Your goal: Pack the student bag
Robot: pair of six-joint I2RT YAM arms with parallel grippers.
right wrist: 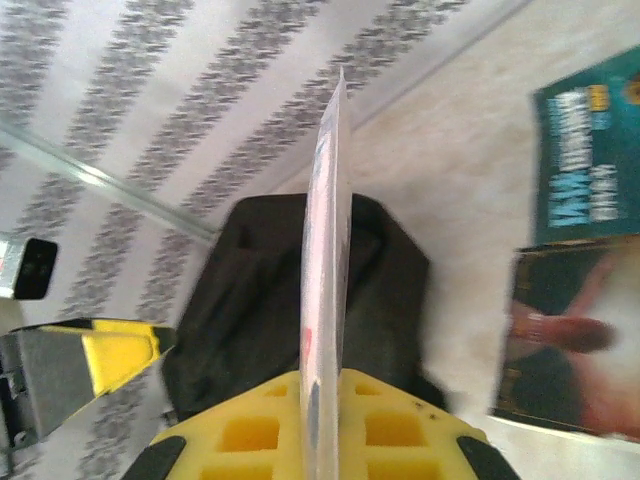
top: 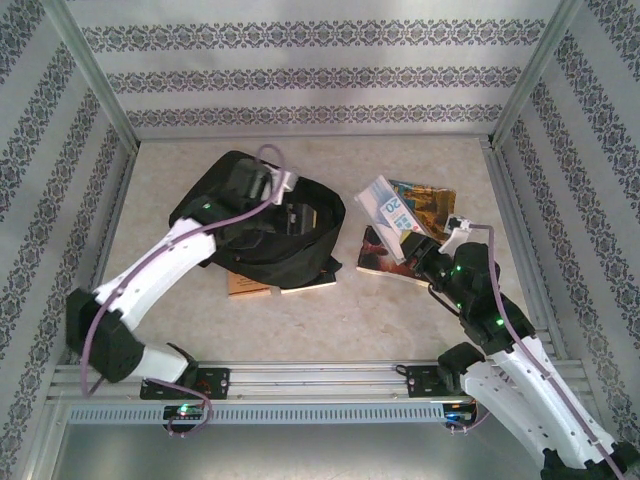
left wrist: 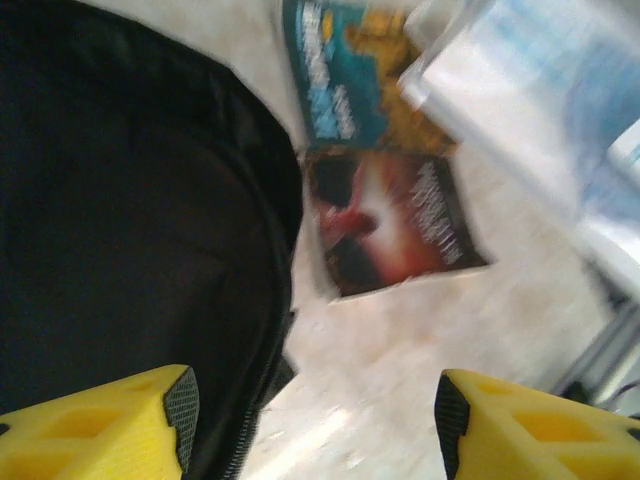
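Left arm stretches over the student bag (top: 292,256), left gripper (left wrist: 312,415) spread and empty. Right arm bends inward, right gripper (right wrist: 322,420) pinching a tilted pale blue booklet (top: 385,210).

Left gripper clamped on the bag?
No: the left gripper is open, its yellow fingers wide apart with nothing between them, the student bag lying beyond.
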